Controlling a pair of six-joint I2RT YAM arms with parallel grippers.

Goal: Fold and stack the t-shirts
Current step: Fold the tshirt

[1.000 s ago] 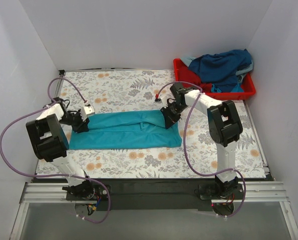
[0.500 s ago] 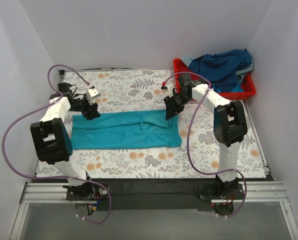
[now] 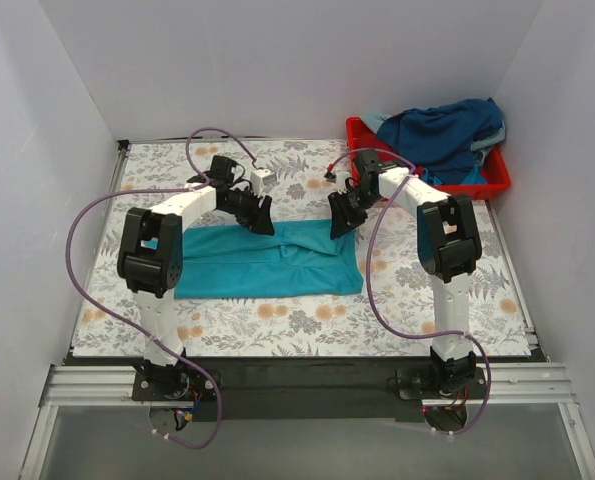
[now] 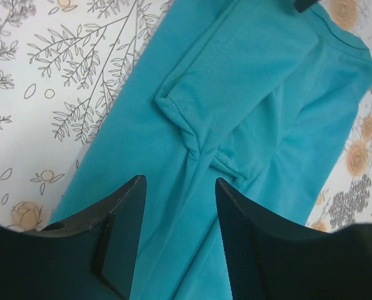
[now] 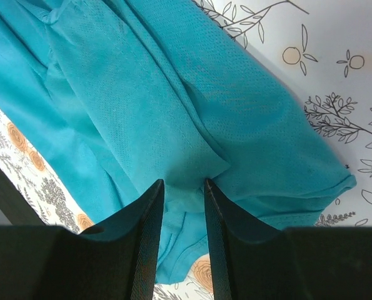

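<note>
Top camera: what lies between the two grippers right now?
Only the folded teal cloth t-shirt, its far edge running from the left gripper to the right gripper; the top view shows it.

Left end of the teal t-shirt (image 3: 267,262) behind the left arm (image 3: 152,250).

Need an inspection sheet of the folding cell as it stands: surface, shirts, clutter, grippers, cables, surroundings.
Surface: floral table cover, lying flat.
Job's things: teal t-shirt folded into a long band mid-table; navy and teal shirts heaped in the red tray at the far right corner.
Clutter: nothing seen.
Grippers: left gripper open above the band's middle; right gripper open above its right end; neither holds cloth.
Cables: purple cables loop loosely off both arms.
Surroundings: white walls on three sides.
</note>
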